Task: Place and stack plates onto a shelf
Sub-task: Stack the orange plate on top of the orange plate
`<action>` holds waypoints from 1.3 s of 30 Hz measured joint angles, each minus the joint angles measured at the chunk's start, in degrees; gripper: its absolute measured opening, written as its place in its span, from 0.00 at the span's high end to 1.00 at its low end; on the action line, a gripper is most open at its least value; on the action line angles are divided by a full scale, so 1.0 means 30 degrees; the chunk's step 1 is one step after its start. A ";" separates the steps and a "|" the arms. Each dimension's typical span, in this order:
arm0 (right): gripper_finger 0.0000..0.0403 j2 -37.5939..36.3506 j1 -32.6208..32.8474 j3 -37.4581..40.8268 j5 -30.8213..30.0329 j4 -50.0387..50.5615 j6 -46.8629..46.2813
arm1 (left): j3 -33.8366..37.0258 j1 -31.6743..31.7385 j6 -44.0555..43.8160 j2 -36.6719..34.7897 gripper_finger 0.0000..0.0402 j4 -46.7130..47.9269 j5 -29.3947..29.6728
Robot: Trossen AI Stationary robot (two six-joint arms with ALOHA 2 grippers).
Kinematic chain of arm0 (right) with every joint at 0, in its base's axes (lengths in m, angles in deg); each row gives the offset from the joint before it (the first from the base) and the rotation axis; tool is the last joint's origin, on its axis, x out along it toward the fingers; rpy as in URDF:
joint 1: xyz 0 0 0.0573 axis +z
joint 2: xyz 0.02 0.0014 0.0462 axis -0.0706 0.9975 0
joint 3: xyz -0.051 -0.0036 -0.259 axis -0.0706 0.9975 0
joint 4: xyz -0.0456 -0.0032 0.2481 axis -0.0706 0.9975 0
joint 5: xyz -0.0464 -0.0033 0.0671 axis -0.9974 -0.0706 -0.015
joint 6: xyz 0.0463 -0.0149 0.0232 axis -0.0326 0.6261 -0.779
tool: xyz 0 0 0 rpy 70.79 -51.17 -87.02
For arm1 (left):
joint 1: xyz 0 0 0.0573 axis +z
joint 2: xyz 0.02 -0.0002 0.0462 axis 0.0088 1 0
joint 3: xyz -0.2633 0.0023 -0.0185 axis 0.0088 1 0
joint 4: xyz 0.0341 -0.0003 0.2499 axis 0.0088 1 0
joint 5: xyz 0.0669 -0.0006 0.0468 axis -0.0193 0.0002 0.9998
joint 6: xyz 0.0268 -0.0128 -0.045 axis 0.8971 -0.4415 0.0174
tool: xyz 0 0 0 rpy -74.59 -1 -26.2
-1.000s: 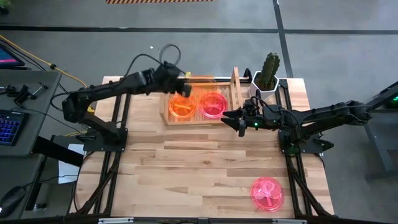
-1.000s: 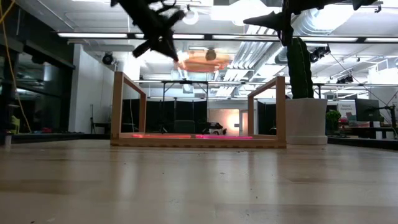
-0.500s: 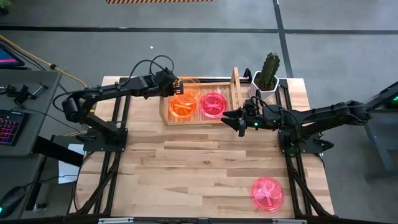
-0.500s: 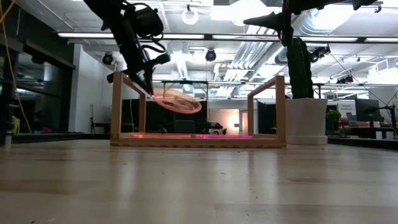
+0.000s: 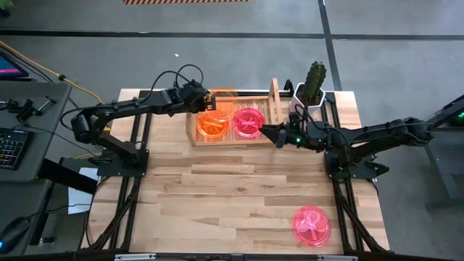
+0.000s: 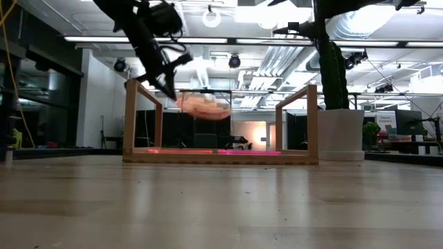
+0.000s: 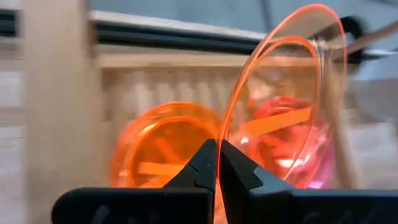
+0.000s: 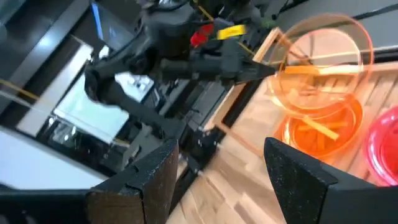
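My left gripper [image 5: 204, 99] [image 7: 217, 163] reaches over the light-wood shelf [image 5: 270, 109] [image 6: 311, 124] and is shut on a neon orange plate [image 5: 222, 100] [image 6: 203, 105] [image 7: 292, 74] [image 8: 323, 56]. That plate hangs in the air above the shelf's left half. Below it, an orange stack [image 5: 212, 125] [image 7: 158, 146] and a pink stack [image 5: 247, 122] [image 7: 287, 140] lie side by side on the slatted base. My right gripper [image 5: 278, 134] [image 8: 217, 180] waits open beside the shelf's right board. One more pink plate [image 5: 312, 225] lies flat near the table's near right corner. My left gripper pinches the orange plate's rim [image 7: 219, 134] between its two fingers, on the side of the plate toward the table's left. The fingers come from the table's left, slanting down. The plate is lifted clear and tilted, above the orange stack.
A white pot with a cactus [image 5: 313, 88] [image 6: 336, 128] stands just right of the shelf at the far edge. Bare wood lies between the shelf and the table's near edge. A desk with a keyboard [image 5: 11, 148] stands left of the table.
My left gripper has come down from high above the shelf, drawing back a little toward the table's left. The orange plate went with it from level and high to lower and tilted, between the side boards. My right gripper has shifted slightly toward the far edge.
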 joint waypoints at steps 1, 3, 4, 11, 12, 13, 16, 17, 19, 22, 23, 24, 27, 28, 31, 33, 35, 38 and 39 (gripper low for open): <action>0.45 0.0003 -0.0124 -0.0005 -0.0011 -0.0147 -0.0079 | 0.0000 -0.0003 0.0166 -0.0201 1.00 -0.0531 -0.0283; 0.45 0.0024 -0.0347 -0.0403 -0.0011 0.0064 0.0057 | 0.0000 -0.0048 0.0264 -0.0755 1.00 -0.1757 -0.0881; 0.45 0.0104 -0.0501 -0.0857 0.0001 0.0317 0.0217 | 0.0000 -0.0097 0.0269 -0.1060 1.00 -0.2198 -0.1019; 0.45 0.2586 -0.2620 -0.6744 -0.0359 0.7765 0.1889 | -0.0022 -0.0596 0.0273 -0.3369 1.00 -0.3146 -0.1325; 0.45 0.3141 -0.2994 -0.7564 -0.0392 0.8831 0.2127 | -0.0022 -0.0691 0.0270 -0.3603 1.00 -0.3148 -0.1324; 0.45 0.3694 -0.3368 -0.8306 -0.0441 0.9725 0.2304 | -0.0022 -0.0753 0.0270 -0.3827 1.00 -0.3134 -0.1314; 0.45 0.5248 -0.4197 -0.9861 0.0056 1.0524 0.2982 | -0.0022 -0.1008 0.0270 -0.4253 1.00 -0.3168 -0.1239; 0.45 0.5687 -0.4411 -1.0226 0.0405 1.0488 0.3136 | -0.0028 -0.1111 0.0264 -0.4270 1.00 -0.3188 -0.1169; 0.45 0.6520 -0.4754 -1.0895 0.0903 1.0370 0.3206 | -0.0029 -0.1307 0.0256 -0.4242 1.00 -0.3138 -0.1103; 0.45 0.7598 -0.5037 -1.1503 0.1011 1.0377 0.3195 | -0.0029 -0.1626 0.0241 -0.4242 1.00 -0.3188 -0.1095; 0.45 0.7890 -0.5084 -1.1683 0.1014 1.0339 0.3201 | -0.0029 -0.1736 0.0241 -0.4234 1.00 -0.3197 -0.1096; 0.45 0.8099 -0.5133 -1.1821 0.1041 1.0204 0.3231 | -0.0029 -0.1837 0.0248 -0.4227 1.00 -0.3197 -0.1090; 0.45 0.8484 -0.5139 -1.1941 0.1045 1.0055 0.3280 | -0.0029 -0.2067 0.0255 -0.4227 1.00 -0.3211 -0.0938; 0.46 0.8569 -0.5131 -1.1941 0.1058 1.0071 0.3199 | -0.0029 -0.2122 0.0250 -0.4227 1.00 -0.3206 -0.0923; 0.51 0.8612 -0.5124 -1.1941 0.1039 1.0062 0.3079 | -0.0029 -0.2120 0.0248 -0.4227 1.00 -0.3212 -0.0923; 0.58 0.8604 -0.5131 -1.1941 0.0841 1.0060 0.2946 | -0.0029 -0.2175 0.0241 -0.4227 1.00 -0.3212 -0.0923; 0.66 0.8604 -0.5131 -1.1941 0.0824 1.0047 0.2937 | -0.0029 -0.2229 0.0248 -0.4227 1.00 -0.3246 -0.0930; 0.80 0.8604 -0.5131 -1.1941 0.0790 0.9998 0.2941 | -0.0029 -0.2229 0.0256 -0.4227 1.00 -0.3317 -0.0930; 0.84 0.8604 -0.5131 -1.1941 0.0790 0.9990 0.2952 | -0.0029 -0.2229 0.0263 -0.4227 1.00 -0.3376 -0.0938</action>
